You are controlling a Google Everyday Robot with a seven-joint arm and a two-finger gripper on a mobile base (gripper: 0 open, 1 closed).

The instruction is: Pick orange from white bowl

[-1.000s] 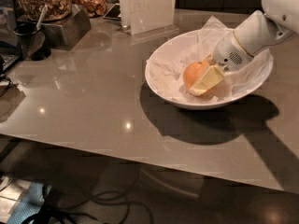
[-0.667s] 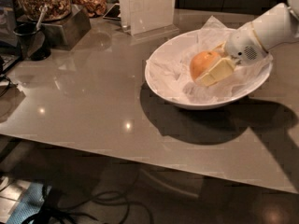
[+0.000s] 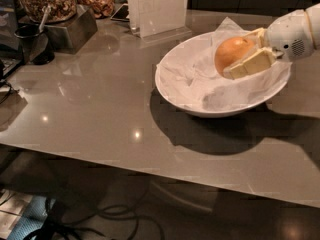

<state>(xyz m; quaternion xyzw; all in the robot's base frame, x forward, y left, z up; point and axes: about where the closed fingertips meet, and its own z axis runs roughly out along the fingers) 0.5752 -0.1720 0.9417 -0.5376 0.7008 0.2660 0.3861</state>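
Observation:
The orange [image 3: 231, 53] is round and glossy and is held between the pale yellow fingers [image 3: 251, 64] of my gripper [image 3: 245, 51], which is shut on it. It hangs above the right half of the white bowl [image 3: 176, 93], clear of the crumpled white paper [image 3: 207, 81] that lines the bowl. The white arm [image 3: 295, 31] comes in from the right edge of the camera view. The far finger is mostly hidden behind the fruit.
The bowl stands on a glossy grey-brown table [image 3: 100, 109]. A white napkin holder [image 3: 157, 6] stands behind the bowl. Jars of snacks on a metal stand [image 3: 55, 9] and a dark cup [image 3: 32, 44] are at the back left. Cables lie on the floor [image 3: 100, 219] below the front edge.
The gripper has lifted the orange up and to the right, from the bowl's floor to above its right half. The arm has drawn back toward the right edge.

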